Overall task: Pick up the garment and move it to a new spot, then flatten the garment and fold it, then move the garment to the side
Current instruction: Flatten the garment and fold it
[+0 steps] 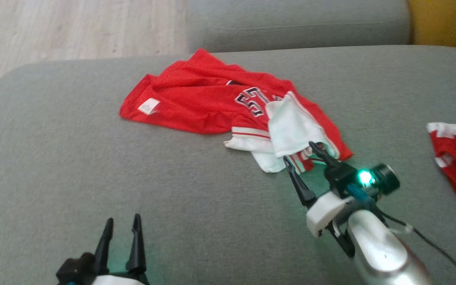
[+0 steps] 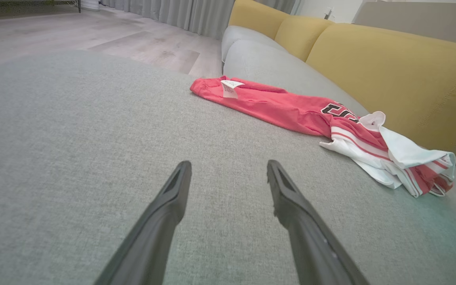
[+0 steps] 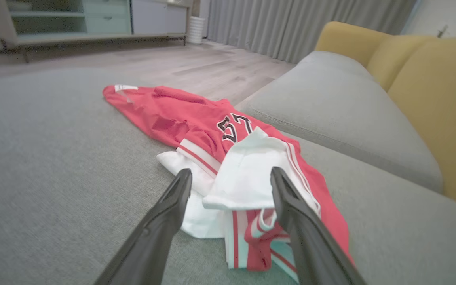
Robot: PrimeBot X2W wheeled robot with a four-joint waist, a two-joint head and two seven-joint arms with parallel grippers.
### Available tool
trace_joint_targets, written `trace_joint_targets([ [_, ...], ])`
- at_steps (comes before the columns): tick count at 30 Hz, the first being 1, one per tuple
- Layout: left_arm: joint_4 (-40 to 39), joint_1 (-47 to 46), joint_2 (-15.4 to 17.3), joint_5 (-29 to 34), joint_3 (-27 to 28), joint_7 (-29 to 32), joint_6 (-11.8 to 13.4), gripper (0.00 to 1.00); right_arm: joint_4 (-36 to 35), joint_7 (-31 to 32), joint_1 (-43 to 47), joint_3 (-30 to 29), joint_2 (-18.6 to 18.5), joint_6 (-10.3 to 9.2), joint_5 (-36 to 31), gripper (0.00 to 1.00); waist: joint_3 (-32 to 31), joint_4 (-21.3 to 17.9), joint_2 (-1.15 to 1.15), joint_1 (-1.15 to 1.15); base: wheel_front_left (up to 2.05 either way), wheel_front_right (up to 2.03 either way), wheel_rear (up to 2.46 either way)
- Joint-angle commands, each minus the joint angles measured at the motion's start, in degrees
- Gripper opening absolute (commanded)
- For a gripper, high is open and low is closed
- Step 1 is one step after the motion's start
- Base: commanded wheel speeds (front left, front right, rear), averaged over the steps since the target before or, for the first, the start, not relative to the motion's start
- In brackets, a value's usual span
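Loosely crumpled lies the red-and-white numbered garment (image 1: 196,103), left gripper (image 1: 123,218) and right gripper (image 1: 298,151) both spread, empty.

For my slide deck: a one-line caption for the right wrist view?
Open right hand poised at the white end of a crumpled red jersey on a grey sofa cushion.

A red garment (image 3: 180,122) with white trim carries a number (image 3: 236,128) near its middle, in black digits edged with white. In the right wrist view it reads 57. In the head view a white fold of the garment covers part of the digits. A small white tag (image 1: 149,106) sits at the garment's red end, away from the white folds; its print is too small to read.
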Motion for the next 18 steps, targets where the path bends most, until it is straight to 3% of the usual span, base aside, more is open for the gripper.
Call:
trace_joint_targets([
  [1,-1.1,-2.49,-0.04,-0.18,1.14,-0.7,-0.08,1.0,-0.73,-0.22,-2.7,1.48,-0.3,-0.03,-1.22,1.0,0.98,1.31,0.0,-0.01,0.0,0.0,0.0],
  [10,-0.03,-3.81,-0.05,-2.59,-0.88,-0.7,-0.31,1.0,12.25,-0.2,-11.94,0.32,-2.27,-0.03,-13.94,1.0,3.84,4.72,0.0,-0.01,0.0,0.0,0.0],
  [18,-0.17,-4.39,-0.05,-4.2,-2.15,-0.7,-0.38,1.0,16.0,-0.21,-13.95,2.11,-1.84,-0.03,-18.56,1.0,4.86,5.06,0.0,-0.01,0.0,0.0,0.0],
])
